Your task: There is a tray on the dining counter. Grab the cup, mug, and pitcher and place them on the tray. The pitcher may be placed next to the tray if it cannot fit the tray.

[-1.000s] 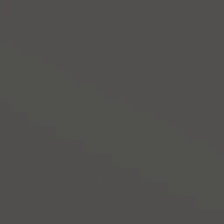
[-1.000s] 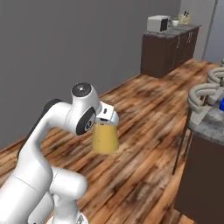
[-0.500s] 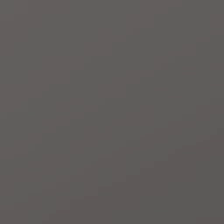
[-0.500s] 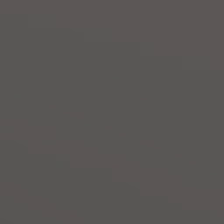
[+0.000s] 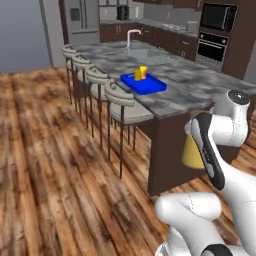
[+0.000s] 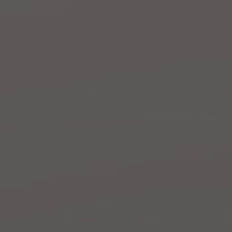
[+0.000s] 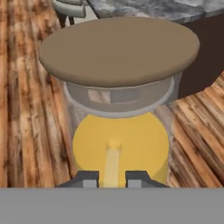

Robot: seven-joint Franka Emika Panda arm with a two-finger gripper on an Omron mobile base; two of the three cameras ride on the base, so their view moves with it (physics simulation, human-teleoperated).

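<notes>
The robot is carrying the pitcher [image 7: 120, 131] toward the counter [image 5: 200, 85]. To do this well, keep the pitcher upright and level while the base closes in, then lift it clear of the counter's edge before reaching for the tray [image 5: 144, 84]. The cup [image 5: 143, 72] and mug [image 5: 137, 76] already stand at the tray's far corner, so aim for the bare blue part. The fingers [image 7: 87, 178] are narrowed onto the pitcher's handle strip, its body directly ahead of them, the tan lid beyond.

A home kitchen: stone dining counter [image 5: 190, 87], bar stools [image 5: 122, 107], wall oven [image 5: 212, 47].
</notes>
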